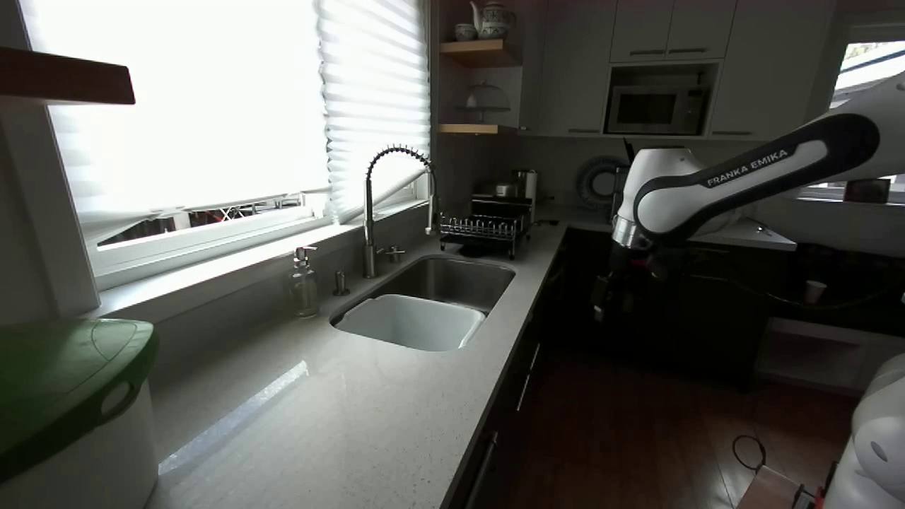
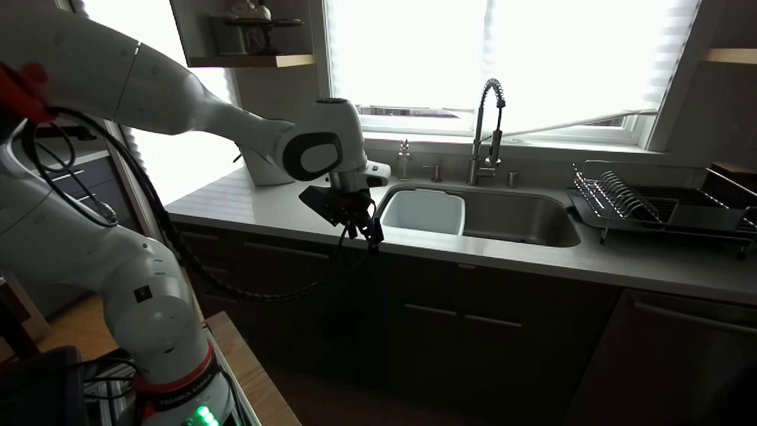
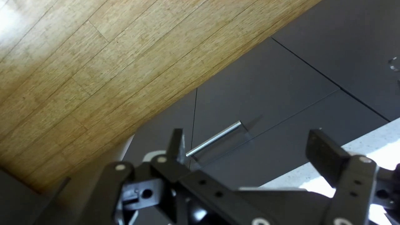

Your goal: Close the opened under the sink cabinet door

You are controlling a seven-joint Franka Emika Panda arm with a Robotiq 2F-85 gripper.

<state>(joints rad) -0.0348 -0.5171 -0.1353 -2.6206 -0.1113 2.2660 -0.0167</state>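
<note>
Gripper (image 3: 247, 139) is held spread wide in midair, apart from the worktop (image 1: 368, 410). Under the sink (image 2: 514, 213), in shadow, the cabinet door (image 2: 420, 349) is seen flush with the panel (image 2: 520, 361) beside it; its handle (image 3: 213, 138) is shown clearly in the wrist view.

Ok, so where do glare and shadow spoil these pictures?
Both exterior views: window blinds blown out white, under-sink cabinet fronts deep in shadow; an exterior view: bright streak on the countertop; wrist view: glare on the floor, upper left.
</note>
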